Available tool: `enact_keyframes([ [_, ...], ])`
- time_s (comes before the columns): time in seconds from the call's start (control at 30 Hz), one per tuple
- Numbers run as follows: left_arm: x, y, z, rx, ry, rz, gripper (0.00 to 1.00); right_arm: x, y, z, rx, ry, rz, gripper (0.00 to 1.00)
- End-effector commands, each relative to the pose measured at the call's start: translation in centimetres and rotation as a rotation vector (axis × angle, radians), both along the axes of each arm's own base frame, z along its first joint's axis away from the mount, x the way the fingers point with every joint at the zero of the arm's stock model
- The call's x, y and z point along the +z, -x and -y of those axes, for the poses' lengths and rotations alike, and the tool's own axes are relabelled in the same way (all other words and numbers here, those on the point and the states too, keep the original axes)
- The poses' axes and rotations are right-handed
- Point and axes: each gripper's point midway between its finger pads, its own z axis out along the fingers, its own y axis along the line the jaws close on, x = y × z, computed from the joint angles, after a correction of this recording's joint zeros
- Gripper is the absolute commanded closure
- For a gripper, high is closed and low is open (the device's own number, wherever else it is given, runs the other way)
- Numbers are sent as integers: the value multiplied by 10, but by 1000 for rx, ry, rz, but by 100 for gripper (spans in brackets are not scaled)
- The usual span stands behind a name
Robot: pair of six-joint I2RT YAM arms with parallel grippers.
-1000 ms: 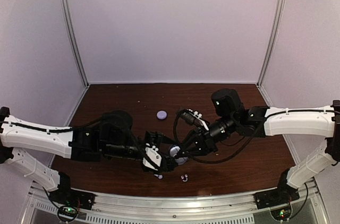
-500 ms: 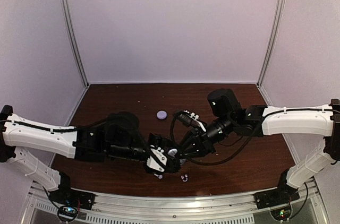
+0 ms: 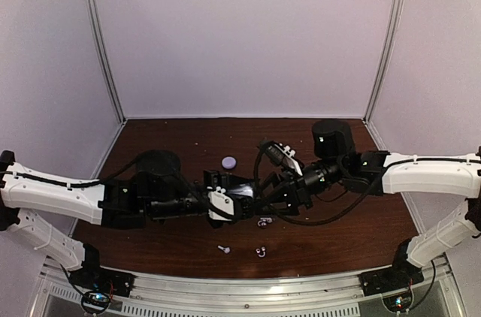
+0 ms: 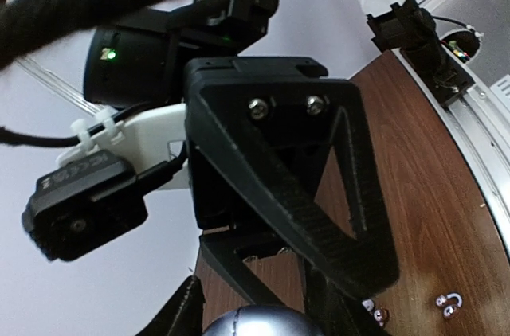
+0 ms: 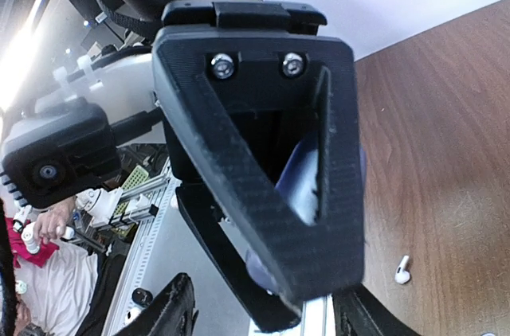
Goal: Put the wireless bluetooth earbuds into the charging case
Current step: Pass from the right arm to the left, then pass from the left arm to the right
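Earbuds [image 3: 261, 251] lie loose on the near tabletop [image 3: 173, 144]; beyond them the left gripper [image 3: 244, 195] grasps the round charging case [image 5: 307, 173], while the right gripper [image 3: 265, 203] faces it, released.

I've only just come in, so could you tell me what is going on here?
The two arms meet nose to nose above the table. The left gripper has a round case between its fingers; the right gripper faces it, jaws open and empty. Three small earbuds lie loose on the wood nearby, and a purple disc sits apart, farther back.
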Motion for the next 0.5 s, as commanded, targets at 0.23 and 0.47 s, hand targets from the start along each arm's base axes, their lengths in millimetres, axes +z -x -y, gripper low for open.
enact_keyframes([
  [0.23, 43, -20, 1, 103, 212, 51, 76, 41, -38, 19, -156, -222, -35, 35],
  [0.47, 31, -24, 12, 102, 144, 69, 76, 51, -38, 20, -147, -267, -63, 31],
])
